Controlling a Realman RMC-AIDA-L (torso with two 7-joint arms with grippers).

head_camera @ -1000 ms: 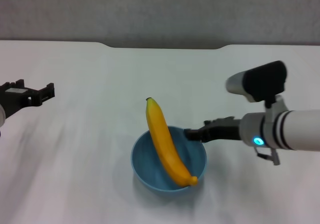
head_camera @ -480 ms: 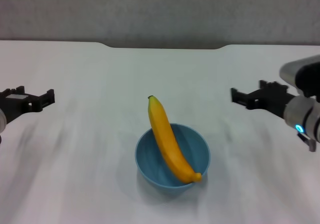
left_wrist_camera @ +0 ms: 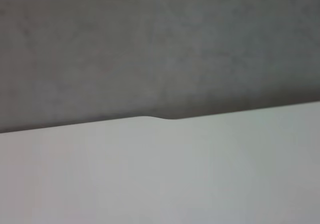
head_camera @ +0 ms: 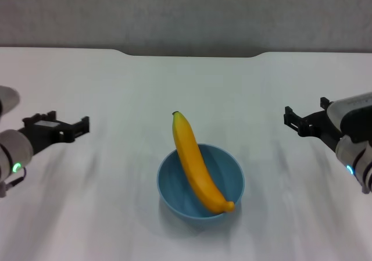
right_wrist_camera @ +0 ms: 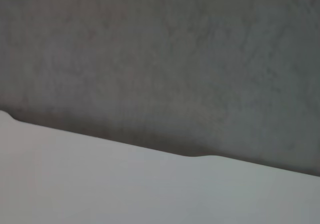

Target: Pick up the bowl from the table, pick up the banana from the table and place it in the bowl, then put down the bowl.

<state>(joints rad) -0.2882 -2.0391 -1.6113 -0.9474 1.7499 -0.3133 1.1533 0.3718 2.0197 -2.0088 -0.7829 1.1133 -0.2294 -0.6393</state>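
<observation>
The banana (head_camera: 196,164) lies in the light-blue bowl (head_camera: 200,182) mid-tabletop (head_camera: 116,86); left pincer (head_camera: 58,126) and right pincer (head_camera: 304,121), both released, hover near the side edges.

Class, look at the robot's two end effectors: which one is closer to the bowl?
The right end effector is slightly closer to the bowl. The left end effector hangs a little farther off. Neither touches the bowl or the banana.

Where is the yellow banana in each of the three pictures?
Head view: the banana lies slanted in the bowl, low in the middle, its stem end sticking out over the far rim.
Left wrist view: not in it.
Right wrist view: not in it.
Shared landmark: the notch in the table's far edge.
</observation>
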